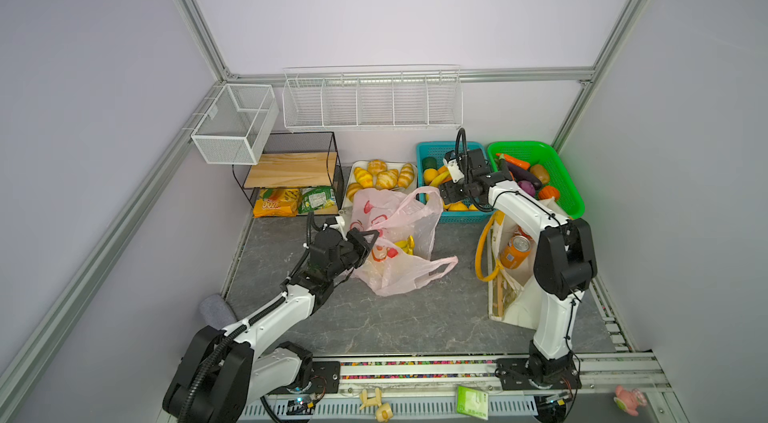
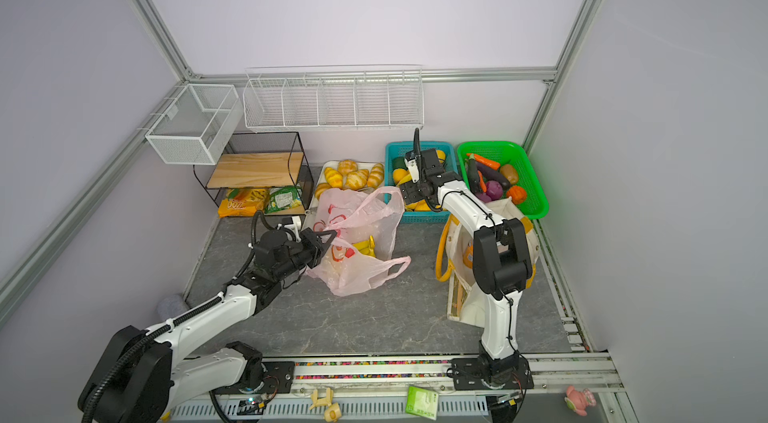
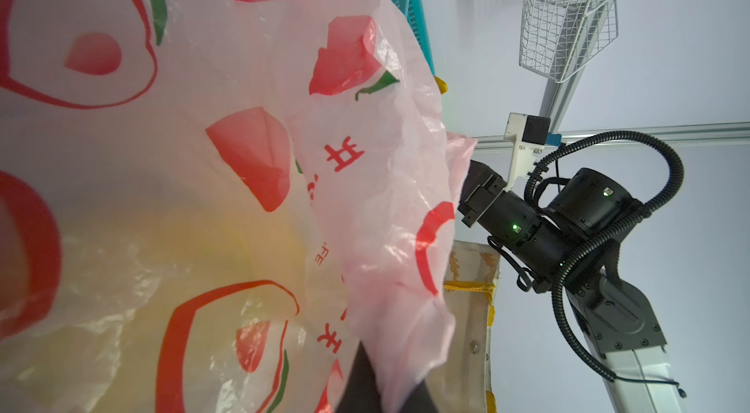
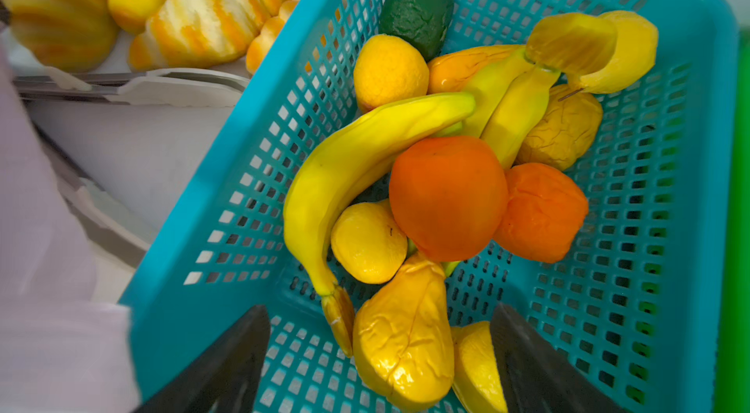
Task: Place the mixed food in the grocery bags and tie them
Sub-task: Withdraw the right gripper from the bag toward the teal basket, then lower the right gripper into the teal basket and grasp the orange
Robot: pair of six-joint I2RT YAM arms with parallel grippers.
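The pink plastic bag (image 1: 399,213) (image 2: 361,217) (image 3: 243,147) stands mid-table with yellow bananas (image 1: 405,244) inside. My left gripper (image 1: 368,240) (image 2: 326,238) (image 3: 385,394) is shut on its near rim. My right gripper (image 1: 451,192) (image 2: 409,192) (image 4: 379,309) hangs open over the teal basket (image 1: 432,148) (image 4: 203,208), its jaws either side of a yellow-orange pear (image 4: 406,338) without touching it. A banana (image 4: 357,159) and oranges (image 4: 446,196) lie there too. The cream canvas tote (image 1: 511,304) (image 2: 465,308) (image 3: 470,309) holds an orange soda can (image 1: 515,252).
A green basket (image 1: 569,192) of vegetables sits right of the teal one. A tray (image 1: 353,169) of croissants stands behind the pink bag. At back left are a black wire shelf (image 1: 291,169) and snack packets (image 1: 276,202). White wire baskets (image 1: 370,100) hang on the wall.
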